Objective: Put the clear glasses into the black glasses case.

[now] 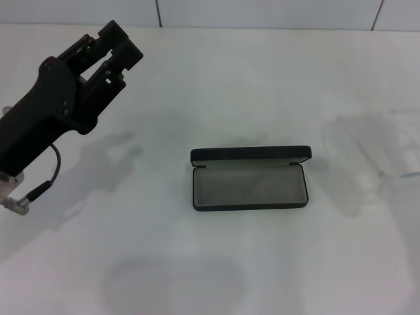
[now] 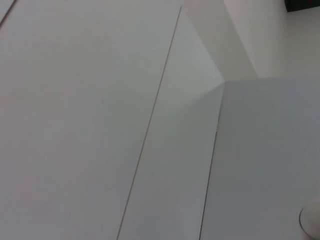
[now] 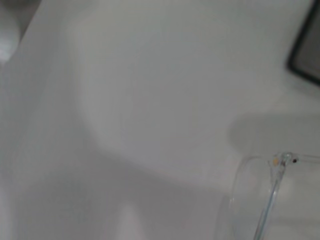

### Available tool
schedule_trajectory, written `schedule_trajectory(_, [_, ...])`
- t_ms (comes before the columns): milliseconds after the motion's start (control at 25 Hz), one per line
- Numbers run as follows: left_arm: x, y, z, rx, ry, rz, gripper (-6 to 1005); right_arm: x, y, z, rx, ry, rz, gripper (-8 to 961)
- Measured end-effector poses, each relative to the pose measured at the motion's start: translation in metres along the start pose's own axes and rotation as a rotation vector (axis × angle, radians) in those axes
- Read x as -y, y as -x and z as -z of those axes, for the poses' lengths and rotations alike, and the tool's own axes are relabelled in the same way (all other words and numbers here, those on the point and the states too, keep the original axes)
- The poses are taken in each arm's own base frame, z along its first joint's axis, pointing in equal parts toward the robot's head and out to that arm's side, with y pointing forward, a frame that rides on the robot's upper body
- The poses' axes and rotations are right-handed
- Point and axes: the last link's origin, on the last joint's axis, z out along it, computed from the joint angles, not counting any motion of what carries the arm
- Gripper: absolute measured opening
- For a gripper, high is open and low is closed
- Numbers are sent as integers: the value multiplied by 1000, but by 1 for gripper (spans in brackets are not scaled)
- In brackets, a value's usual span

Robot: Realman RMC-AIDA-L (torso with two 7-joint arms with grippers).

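Note:
The black glasses case point(image 1: 249, 178) lies open at the middle of the white table, its grey lining up and its lid standing along the far side. The clear glasses point(image 1: 375, 157), held in my right gripper, hang over the table to the case's right, faint against the white surface. In the right wrist view one lens and hinge of the clear glasses point(image 3: 272, 195) show close by, and a corner of the black glasses case point(image 3: 306, 47) shows farther off. My left gripper point(image 1: 117, 56) hangs raised over the table's far left, open and holding nothing. My right gripper is out of view.
A tiled wall point(image 1: 262, 12) runs behind the table's far edge. The left wrist view shows only white wall panels point(image 2: 100, 120).

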Motion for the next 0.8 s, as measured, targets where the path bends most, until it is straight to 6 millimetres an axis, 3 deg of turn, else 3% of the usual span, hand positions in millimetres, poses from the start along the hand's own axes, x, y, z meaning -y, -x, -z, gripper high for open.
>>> schedule_trajectory(360, [0, -8, -13, -19, 70, -22, 253, -6, -12, 43, 258, -186, -144, 40])
schedule_trajectory(520, [-2, -15, -19, -32, 115, -58, 249, -5, -15, 52, 441, -337, -235, 40])
schedule_trajectory(800, [-1, -30, -24, -39, 162, -107, 211, -2, -12, 49, 642, -472, -334, 40])
